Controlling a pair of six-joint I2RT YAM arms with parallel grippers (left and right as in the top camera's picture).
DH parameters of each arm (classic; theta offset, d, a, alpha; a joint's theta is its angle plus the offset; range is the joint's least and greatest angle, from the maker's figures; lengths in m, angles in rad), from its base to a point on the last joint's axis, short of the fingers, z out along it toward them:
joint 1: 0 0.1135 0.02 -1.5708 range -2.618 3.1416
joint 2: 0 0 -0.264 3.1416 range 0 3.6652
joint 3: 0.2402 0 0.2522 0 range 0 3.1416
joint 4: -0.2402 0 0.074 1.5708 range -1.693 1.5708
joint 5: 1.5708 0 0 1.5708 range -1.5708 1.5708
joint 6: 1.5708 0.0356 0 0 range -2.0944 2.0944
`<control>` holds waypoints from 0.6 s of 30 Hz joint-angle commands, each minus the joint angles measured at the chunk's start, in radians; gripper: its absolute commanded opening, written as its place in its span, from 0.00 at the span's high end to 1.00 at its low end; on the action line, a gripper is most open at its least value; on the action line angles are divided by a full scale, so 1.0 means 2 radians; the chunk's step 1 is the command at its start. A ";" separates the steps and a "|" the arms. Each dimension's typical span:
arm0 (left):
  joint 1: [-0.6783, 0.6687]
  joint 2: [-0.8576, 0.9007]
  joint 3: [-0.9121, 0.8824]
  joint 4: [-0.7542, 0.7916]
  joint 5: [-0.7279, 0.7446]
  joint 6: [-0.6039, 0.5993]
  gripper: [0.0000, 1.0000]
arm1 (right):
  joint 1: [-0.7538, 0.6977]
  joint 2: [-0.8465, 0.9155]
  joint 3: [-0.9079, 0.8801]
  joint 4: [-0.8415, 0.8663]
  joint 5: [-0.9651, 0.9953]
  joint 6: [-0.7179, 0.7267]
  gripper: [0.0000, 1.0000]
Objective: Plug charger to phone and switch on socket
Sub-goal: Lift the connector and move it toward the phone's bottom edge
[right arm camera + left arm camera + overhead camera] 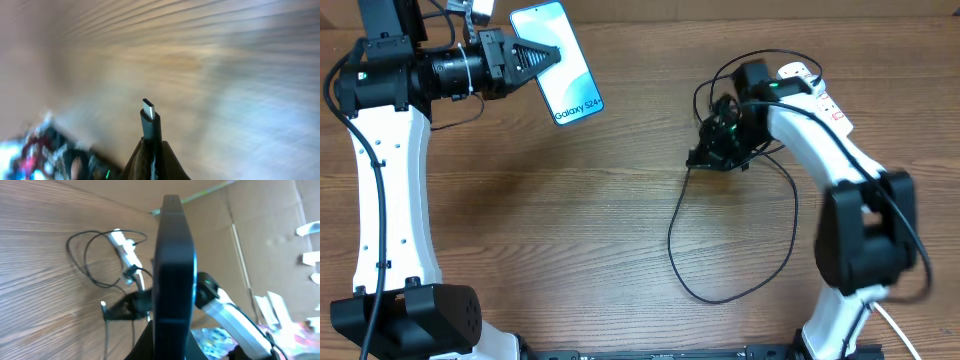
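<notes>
The phone (563,62), its blue screen facing up with "Galaxy S24" at the near end, is held off the table at the back left. My left gripper (542,55) is shut on its flat faces. In the left wrist view the phone (173,270) shows edge-on between the fingers of that gripper (170,347). My right gripper (706,154) is shut on the charger's connector tip (150,116), which sticks out beyond its fingers (172,167). The black cable (790,235) loops over the table. The white socket (812,88) lies at the back right, partly under the right arm.
A cardboard wall (250,235) stands behind the table. The right arm (860,215) reaches over the socket and cable. The left arm's white link (385,190) runs along the left side. Wood tabletop (570,220) lies between the two arms.
</notes>
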 commanded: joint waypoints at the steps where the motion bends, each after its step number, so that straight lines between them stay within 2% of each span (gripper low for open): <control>1: 0.001 -0.007 0.002 0.018 0.030 -0.049 0.96 | 0.005 -0.090 0.017 -0.027 -0.114 -0.130 0.96; 5: 0.001 -0.006 0.002 0.019 0.002 -0.064 0.96 | 0.023 -0.154 0.017 -0.061 -0.128 -0.187 0.96; 9: -0.003 -0.006 0.002 0.022 0.003 -0.066 0.96 | 0.057 -0.200 0.017 -0.065 -0.127 -0.203 0.96; 18: -0.033 -0.006 0.002 0.038 0.032 -0.065 0.96 | 0.116 -0.226 0.017 -0.019 -0.128 -0.190 0.96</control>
